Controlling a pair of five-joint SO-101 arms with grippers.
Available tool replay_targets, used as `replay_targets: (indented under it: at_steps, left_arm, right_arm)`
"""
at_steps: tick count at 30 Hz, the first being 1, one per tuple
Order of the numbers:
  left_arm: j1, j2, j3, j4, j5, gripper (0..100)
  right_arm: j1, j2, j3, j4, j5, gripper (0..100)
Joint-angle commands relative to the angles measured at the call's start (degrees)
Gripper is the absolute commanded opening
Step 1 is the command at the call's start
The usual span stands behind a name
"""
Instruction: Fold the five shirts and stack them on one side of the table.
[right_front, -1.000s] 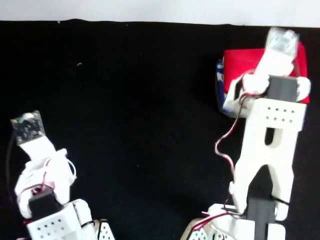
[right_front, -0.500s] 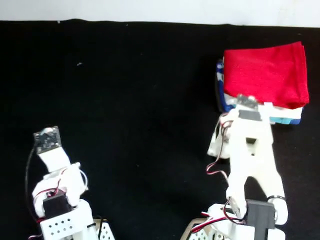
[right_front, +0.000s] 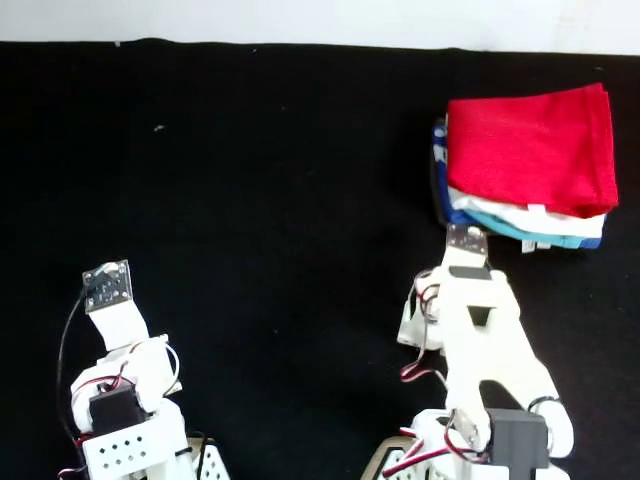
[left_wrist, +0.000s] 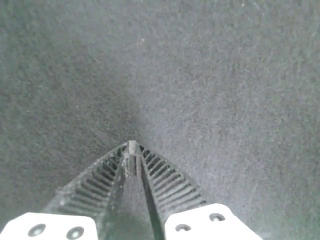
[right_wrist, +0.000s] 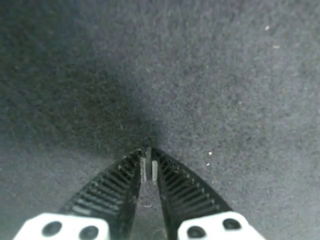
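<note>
A stack of folded shirts (right_front: 525, 170) lies at the far right of the black table, a red shirt (right_front: 530, 145) on top, white, blue and teal layers showing beneath it. The right arm is drawn back near the front edge, its camera end (right_front: 466, 240) just short of the stack. My right gripper (right_wrist: 148, 165) is shut with nothing in it, over bare black cloth. The left arm (right_front: 118, 330) is folded back at the front left. My left gripper (left_wrist: 132, 156) is shut and empty above the cloth.
The black tablecloth (right_front: 260, 200) covers the table, with a white wall strip (right_front: 320, 20) along the far edge. Both arm bases stand at the near edge.
The right arm pulled back from over the red shirt toward its base, uncovering the stack. The left arm also drew back and lower toward the front edge.
</note>
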Motion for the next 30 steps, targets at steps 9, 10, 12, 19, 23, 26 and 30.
replay_targets:
  at_steps: [9,10,12,19,23,26,30]
  left_arm:
    - [14.9,-0.04,0.84,1.05,4.84,1]
    - [16.57,-0.04,0.84,1.05,7.47,1]
    - [18.68,-0.04,0.84,1.05,12.22,1]
    - [18.77,-0.04,0.84,1.05,15.03,1]
    - [18.77,-0.04,0.84,1.05,15.03,1]
    - [18.77,-0.04,0.84,1.05,15.03,1]
    - [18.77,-0.04,0.84,1.05,15.03,1]
  right_arm:
    - [-0.48,-18.86,9.63,1.19,-0.18,0.6]
    - [-0.48,-21.49,10.51,1.19,-0.18,0.6]
    - [-0.4,-27.03,12.18,1.19,-0.18,0.6]
    - [-0.57,-45.49,20.0,1.1,-0.18,0.6]
    - [-0.57,-57.01,27.3,1.1,-0.18,0.6]
    - [-0.57,-66.77,34.07,1.1,-0.18,0.6]
    - [-0.57,-81.36,43.03,1.98,-0.62,0.6]
